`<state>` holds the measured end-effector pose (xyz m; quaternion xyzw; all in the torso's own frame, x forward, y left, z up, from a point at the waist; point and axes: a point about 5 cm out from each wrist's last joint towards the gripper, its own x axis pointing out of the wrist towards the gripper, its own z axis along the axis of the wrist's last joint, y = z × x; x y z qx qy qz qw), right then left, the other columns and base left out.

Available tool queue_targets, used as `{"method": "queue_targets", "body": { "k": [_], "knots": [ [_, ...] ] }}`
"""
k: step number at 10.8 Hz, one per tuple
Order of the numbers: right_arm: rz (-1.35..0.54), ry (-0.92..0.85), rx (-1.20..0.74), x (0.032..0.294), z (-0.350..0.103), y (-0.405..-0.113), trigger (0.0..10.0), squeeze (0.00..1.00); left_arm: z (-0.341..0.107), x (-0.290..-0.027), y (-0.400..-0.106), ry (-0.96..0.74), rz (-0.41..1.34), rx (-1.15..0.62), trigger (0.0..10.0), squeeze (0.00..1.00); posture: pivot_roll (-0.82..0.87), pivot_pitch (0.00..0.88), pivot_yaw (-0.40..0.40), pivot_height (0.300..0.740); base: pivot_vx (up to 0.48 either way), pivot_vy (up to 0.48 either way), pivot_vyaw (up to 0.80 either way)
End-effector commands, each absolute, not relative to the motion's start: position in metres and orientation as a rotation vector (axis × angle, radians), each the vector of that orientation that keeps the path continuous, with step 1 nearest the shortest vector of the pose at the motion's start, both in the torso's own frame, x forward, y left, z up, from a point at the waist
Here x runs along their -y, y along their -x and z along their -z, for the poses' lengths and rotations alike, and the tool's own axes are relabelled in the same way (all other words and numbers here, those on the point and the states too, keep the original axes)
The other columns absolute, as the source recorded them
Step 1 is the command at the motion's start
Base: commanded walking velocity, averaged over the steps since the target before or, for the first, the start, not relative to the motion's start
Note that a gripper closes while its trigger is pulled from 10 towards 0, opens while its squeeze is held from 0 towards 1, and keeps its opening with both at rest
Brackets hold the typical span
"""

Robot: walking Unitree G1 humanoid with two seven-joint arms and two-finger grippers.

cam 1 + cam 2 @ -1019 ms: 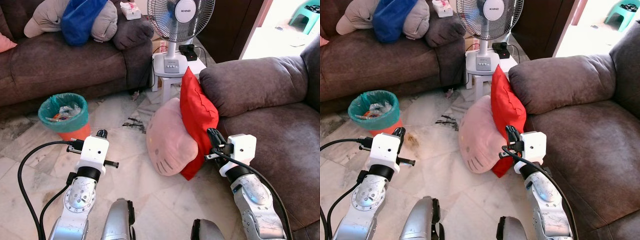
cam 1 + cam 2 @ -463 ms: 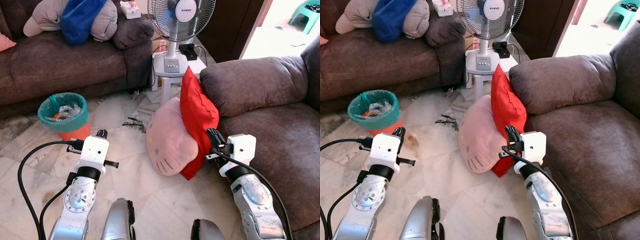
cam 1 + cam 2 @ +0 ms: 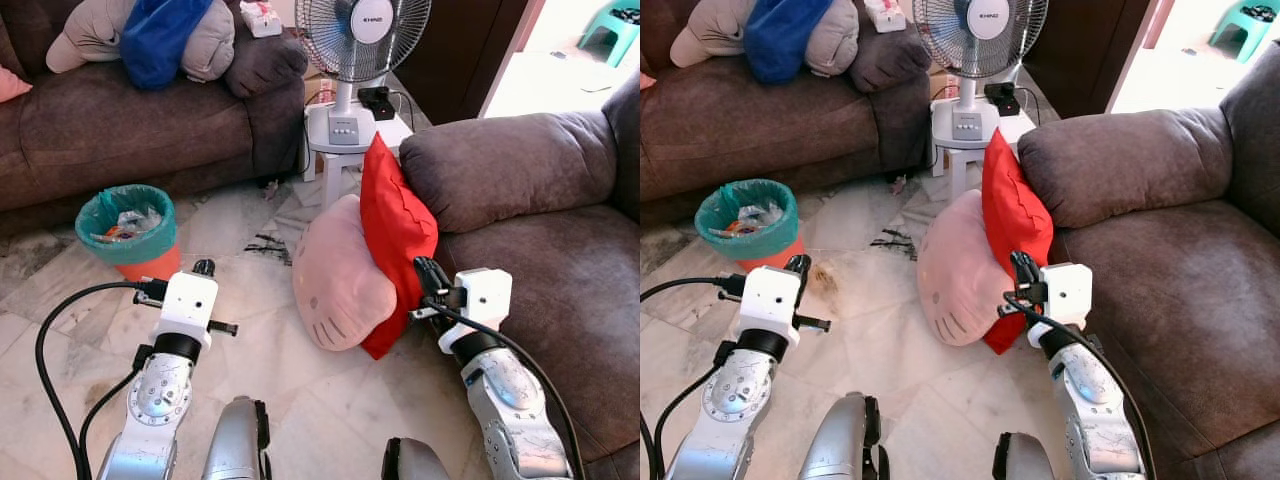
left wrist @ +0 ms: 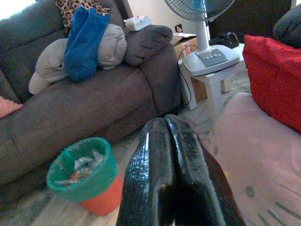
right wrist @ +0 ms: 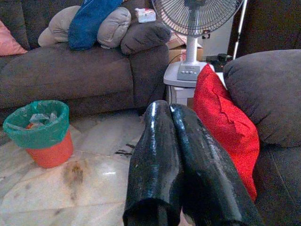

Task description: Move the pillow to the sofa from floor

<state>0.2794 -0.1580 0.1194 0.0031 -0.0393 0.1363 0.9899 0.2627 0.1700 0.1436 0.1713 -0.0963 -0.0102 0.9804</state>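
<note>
We find the pink pillow [image 3: 340,285] on the floor [image 3: 260,330], leaning against a red cushion [image 3: 398,235] propped on the sofa [image 3: 540,250] front. The right gripper [image 3: 428,278], fingers pressed together and empty, sits beside the red cushion; the left gripper [image 3: 203,268], likewise clenched, hovers apart.

Sharp, evenly daylit pictures; bright glare from doorway upper right.
</note>
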Motion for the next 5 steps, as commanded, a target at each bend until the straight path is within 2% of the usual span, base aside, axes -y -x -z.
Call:
{"method": "queue_targets", "body": {
  "k": [1, 5],
  "knots": [
    [-0.281, -0.008, 0.064, 0.1564, -0.118, -0.2792, 10.0, 0.0, -0.143, -0.1717, -0.2618, -0.343, 0.016, 0.187, 10.0, 0.0, 0.05, 0.134, -0.032, 0.596, 0.0, 0.0, 0.0],
    [-0.286, -0.02, 0.067, 0.1556, -0.1179, -0.2792, 10.0, 0.0, -0.1427, -0.1717, -0.2621, -0.345, 0.017, 0.186, 10.0, 0.0, 0.05, 0.128, -0.032, 0.532, 0.0, 0.0, 0.0]
  ]
}}
